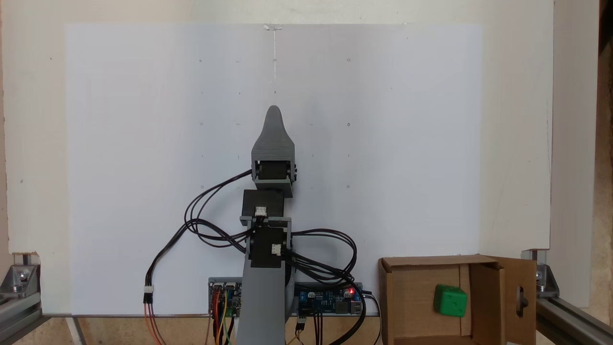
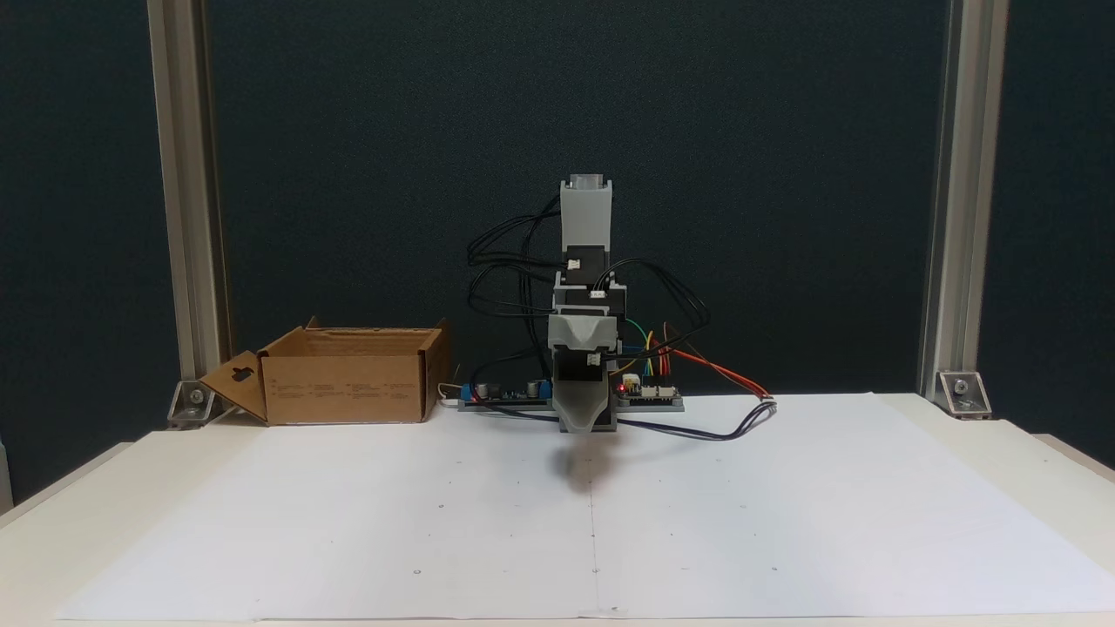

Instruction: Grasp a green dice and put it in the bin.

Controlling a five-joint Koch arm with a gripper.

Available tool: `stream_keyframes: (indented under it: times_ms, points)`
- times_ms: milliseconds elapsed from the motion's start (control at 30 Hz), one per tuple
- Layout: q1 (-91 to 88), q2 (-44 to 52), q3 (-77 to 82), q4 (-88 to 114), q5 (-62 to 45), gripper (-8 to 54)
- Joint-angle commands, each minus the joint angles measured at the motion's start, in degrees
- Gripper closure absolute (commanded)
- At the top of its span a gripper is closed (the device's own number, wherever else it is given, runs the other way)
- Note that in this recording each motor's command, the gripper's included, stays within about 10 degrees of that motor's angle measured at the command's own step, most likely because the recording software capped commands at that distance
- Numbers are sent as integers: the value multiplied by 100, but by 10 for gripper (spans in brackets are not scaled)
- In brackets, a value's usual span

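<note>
in a fixed view from above, the claw [image 1: 274,111] sits at centre frame over a white paper sheet [image 1: 119,143] marked with faint dots. its grey shell tapers to a single rounded tip; the jaws lie one behind the other, so whether it is open or closed cannot be told. nothing is seen in it. black cables [image 1: 201,220] loop out below the claw on both sides of the arm. a controller board [image 1: 335,299] with a lit red led lies below the claw at the sheet's lower edge. the cardboard box [image 1: 407,287] stands well below and to the right of the claw, flaps open, one flap with a cut-out slot. the green dice [image 1: 450,301] rests inside the box on its floor, well apart from the claw. aluminium frame brackets [image 1: 19,280] sit at the table's lower corners.

in a fixed view from the front, the claw [image 2: 586,424] hangs just above the paper sheet [image 2: 784,522], with a soft shadow directly beneath; its state again cannot be told. the cardboard box [image 2: 348,383] stands to the claw's left and further back, its interior hidden. the cream table [image 2: 1028,444] is bordered by aluminium uprights [image 2: 945,218], with a dark backdrop [image 2: 784,131] behind.
</note>
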Motion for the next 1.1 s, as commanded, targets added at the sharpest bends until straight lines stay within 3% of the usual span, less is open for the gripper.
stream_keyframes:
  times_ms: [0, 500, 1067]
  points:
    - [105, 633, -9, -956, 167, 16]
    - [88, 633, 1151, -4324, 158, 16]
    - [79, 598, 1670, -4324, 141, 11]
